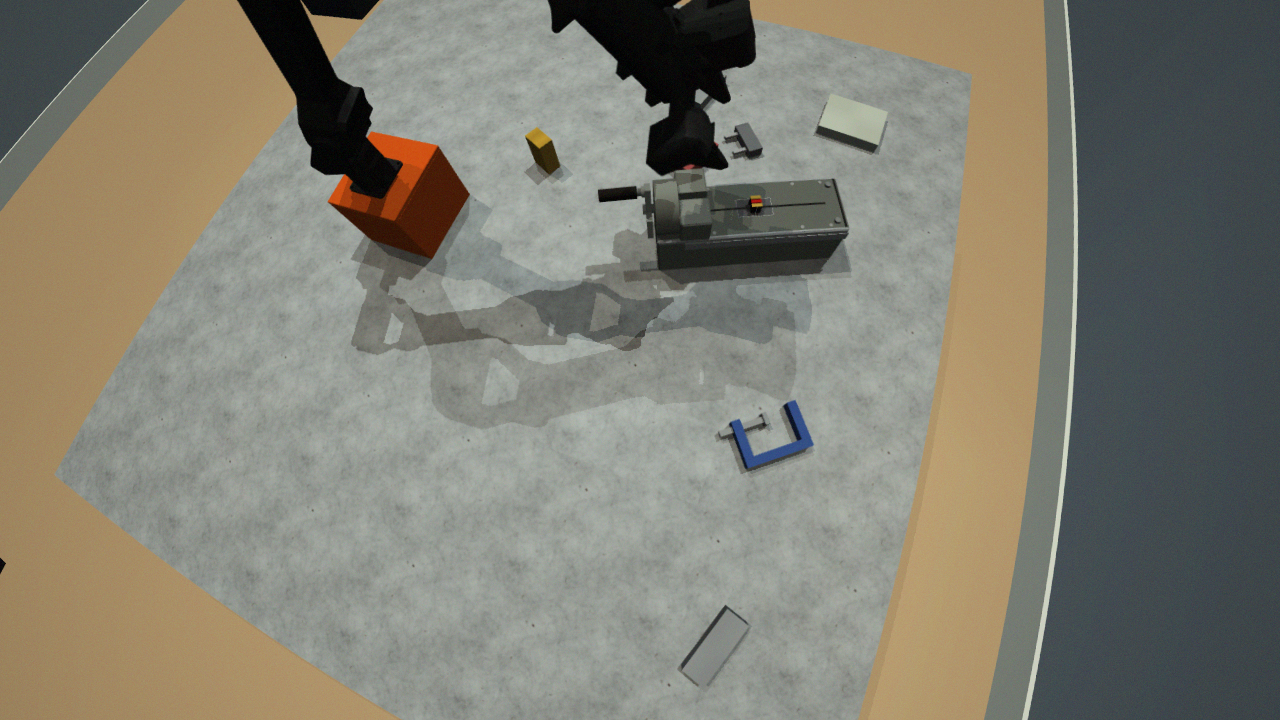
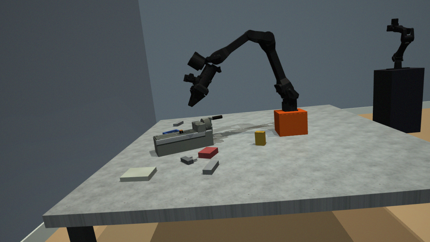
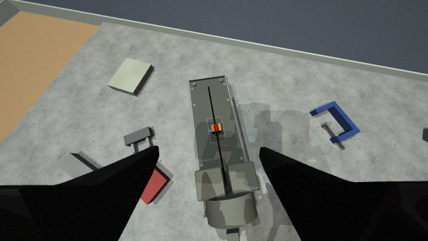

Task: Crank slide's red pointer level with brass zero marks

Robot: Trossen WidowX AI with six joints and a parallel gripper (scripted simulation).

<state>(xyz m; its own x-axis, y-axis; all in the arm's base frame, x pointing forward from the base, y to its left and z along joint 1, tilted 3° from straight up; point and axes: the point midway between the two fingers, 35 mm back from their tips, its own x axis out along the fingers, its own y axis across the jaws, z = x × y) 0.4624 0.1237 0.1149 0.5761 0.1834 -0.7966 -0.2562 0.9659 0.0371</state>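
Red blk: on the desk (image 1: 537, 537) (image 2: 270, 168) (image 3: 167, 67), partly hidden behind your left-of-frame finger in the wrist view.
Fingers (image 1: 687, 166) (image 2: 190, 105): yours are wide apart, w/ nothing held, above the machine.
Machine (image 1: 751, 248) (image 2: 184, 144) (image 3: 204, 104): below/between your fingers in wrist view; red ptr (image 1: 756, 202) (image 3: 216, 127) btwn brass marks (image 3: 219, 126).

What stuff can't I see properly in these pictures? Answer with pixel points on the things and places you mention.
- Crank handle (image 1: 617, 194) (image 2: 217, 117): cut off by the wrist view's bottom edge.
- Red block (image 2: 207, 152) (image 3: 155, 186): mostly hidden under the jaws (image 1: 693, 167) (image 2: 190, 105) in the top view.
- Red pointer (image 1: 756, 202) (image 3: 216, 127): too small in the exterior view to tell if it's level.
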